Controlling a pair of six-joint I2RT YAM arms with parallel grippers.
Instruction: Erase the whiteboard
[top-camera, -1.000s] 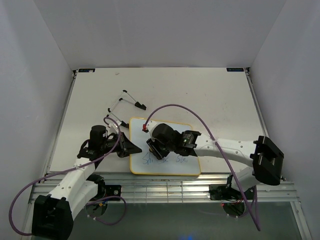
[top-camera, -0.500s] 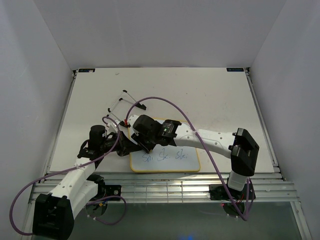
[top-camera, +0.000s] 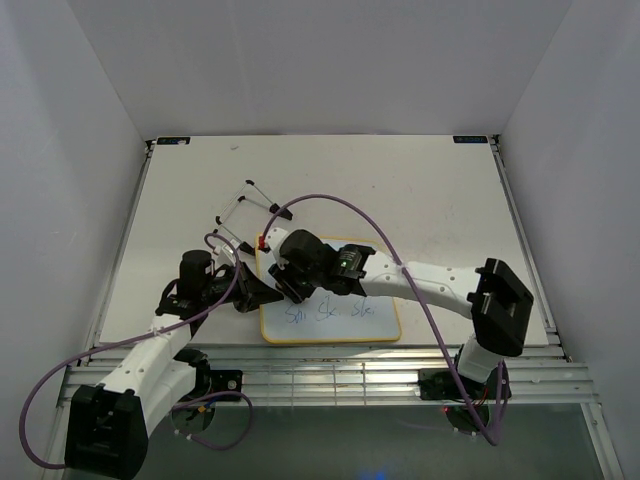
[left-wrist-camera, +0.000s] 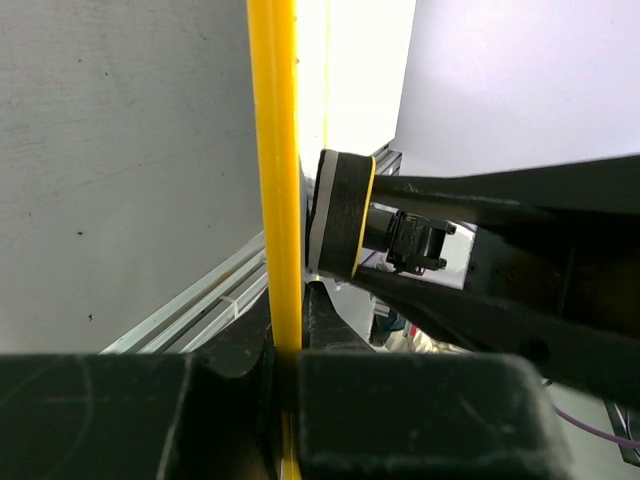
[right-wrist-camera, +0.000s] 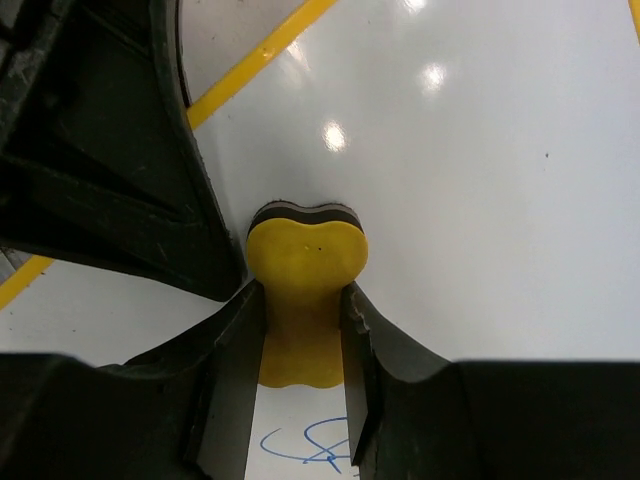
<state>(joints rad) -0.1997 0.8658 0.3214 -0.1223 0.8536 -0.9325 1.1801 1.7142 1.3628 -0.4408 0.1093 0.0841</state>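
The whiteboard (top-camera: 372, 328) is held up above the table's front, white with a thin yellow frame (left-wrist-camera: 274, 180) and blue handwriting (top-camera: 330, 312) along its near part. My left gripper (top-camera: 262, 293) is shut on the board's left edge. My right gripper (top-camera: 288, 283) is shut on the small yellow eraser (right-wrist-camera: 305, 290), pressed on the board's left part just beyond the writing (right-wrist-camera: 312, 444). The eraser's dark pad (left-wrist-camera: 337, 215) also shows in the left wrist view.
Black wire feet pieces (top-camera: 252, 203) lie on the table behind the board. A purple cable (top-camera: 350, 215) arcs over the board from the right arm. The table's front rail (top-camera: 330, 372) runs just below the board.
My right gripper with the eraser swept left across the board from its middle to the left edge, then shifted slightly back right. The blue writing now shows uncovered. The left gripper stayed put.
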